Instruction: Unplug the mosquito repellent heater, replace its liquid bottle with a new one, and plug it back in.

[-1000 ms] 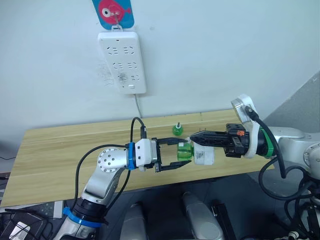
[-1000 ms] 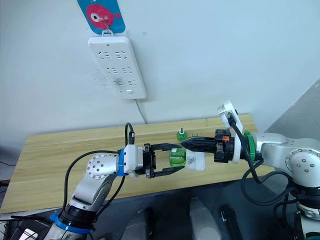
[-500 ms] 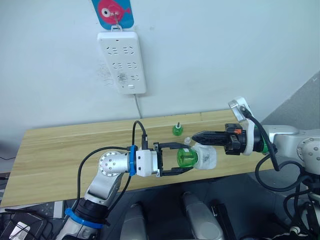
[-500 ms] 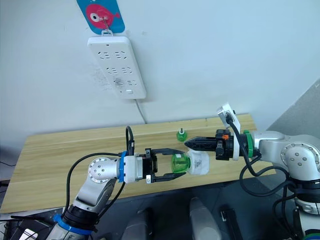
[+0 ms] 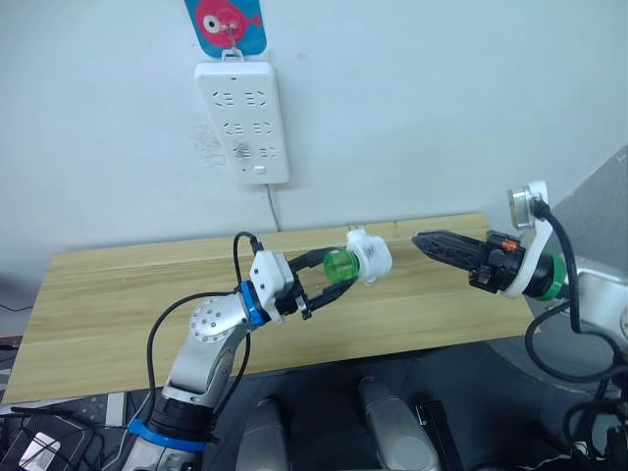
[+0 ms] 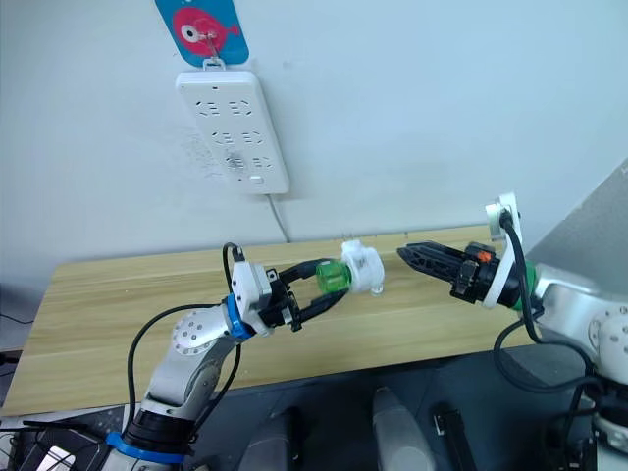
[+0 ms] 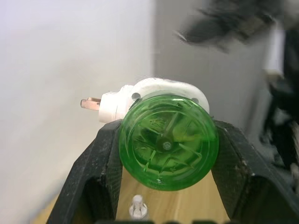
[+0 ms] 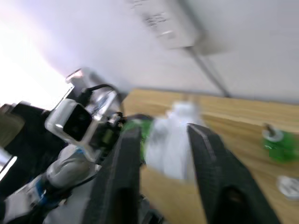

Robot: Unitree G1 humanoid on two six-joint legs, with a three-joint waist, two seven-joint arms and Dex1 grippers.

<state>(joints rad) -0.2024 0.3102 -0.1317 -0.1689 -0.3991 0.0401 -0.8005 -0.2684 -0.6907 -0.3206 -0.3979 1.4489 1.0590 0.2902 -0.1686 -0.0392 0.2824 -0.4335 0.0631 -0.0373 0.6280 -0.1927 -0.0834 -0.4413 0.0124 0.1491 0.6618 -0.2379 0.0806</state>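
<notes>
My left gripper (image 5: pixel 339 269) is shut on the round green new bottle (image 5: pixel 340 266), which sits in the base of the white mosquito repellent heater (image 5: pixel 370 257). It holds both in the air above the wooden table (image 5: pixel 118 294). In the left wrist view the bottle's bottom (image 7: pixel 167 142) lies between the two fingers (image 7: pixel 100 172), with the heater (image 7: pixel 159 91) and its metal plug prong (image 7: pixel 89 102) beyond it. My right gripper (image 5: pixel 420 240) hangs open and empty to the right, apart from the heater. The capless liquid bottle (image 8: pixel 279 143) with its bare wick stands on the table.
A long white power strip (image 5: pixel 241 120) hangs on the wall above the table's left half, its cord running down behind the table. A small white cap (image 8: pixel 286 185) lies on the table near the capless bottle. A grey surface rises at the far right.
My right gripper has moved away from the heater and drawn back to the right. My left gripper has moved the bottle and heater and tilted them toward the wall.
</notes>
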